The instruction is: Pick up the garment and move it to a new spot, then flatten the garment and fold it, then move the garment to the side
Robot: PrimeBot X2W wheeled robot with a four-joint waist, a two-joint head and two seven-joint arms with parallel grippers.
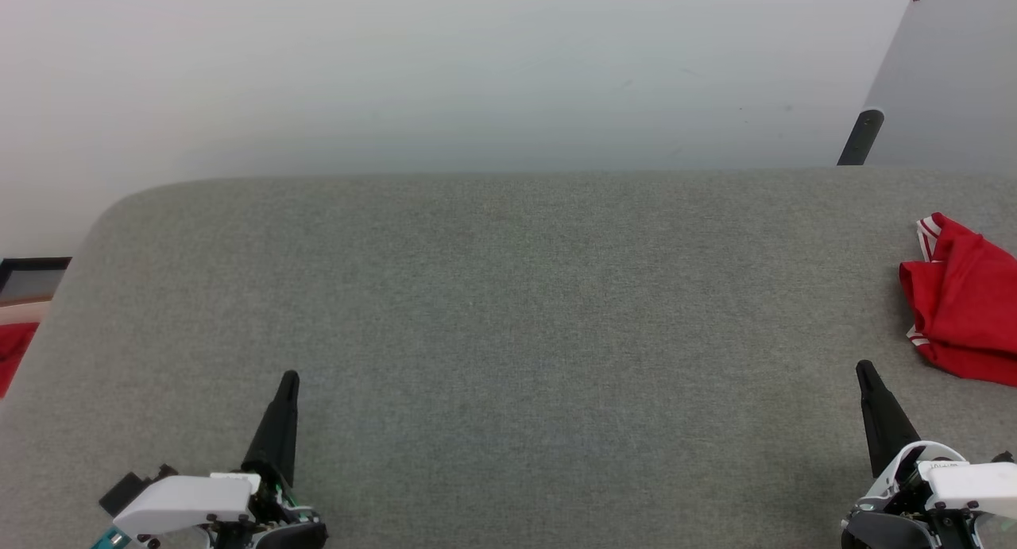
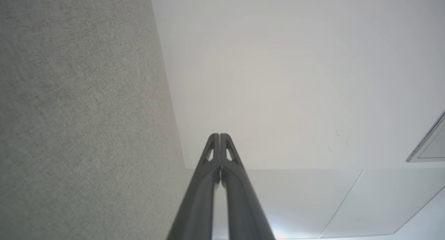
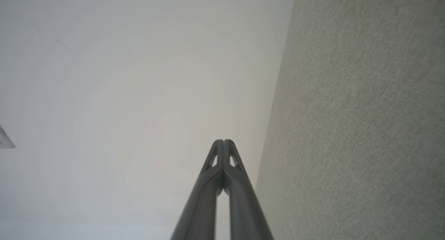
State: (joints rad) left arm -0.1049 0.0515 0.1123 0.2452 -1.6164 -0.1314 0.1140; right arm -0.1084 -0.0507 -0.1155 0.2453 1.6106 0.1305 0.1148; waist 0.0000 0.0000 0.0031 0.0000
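Note:
The garment (image 1: pixel 965 303), a bright red shirt with thin white stripe bands at its edges, lies bunched at the right edge of the grey fabric surface (image 1: pixel 508 318), partly cut off by the picture's edge. My right gripper (image 1: pixel 866 370) stands shut at the lower right, just left of and below the garment, apart from it. My left gripper (image 1: pixel 290 378) stands shut at the lower left, far from the garment. In the wrist views the left gripper (image 2: pixel 219 135) and right gripper (image 3: pixel 224 141) each have their tips pressed together, holding nothing.
A pale wall (image 1: pixel 477 72) rises behind the surface's rounded far edge. A dark post (image 1: pixel 862 136) stands at the back right. Beyond the left edge there is a patch of plain red cloth (image 1: pixel 12 350) and a dark frame (image 1: pixel 32 275).

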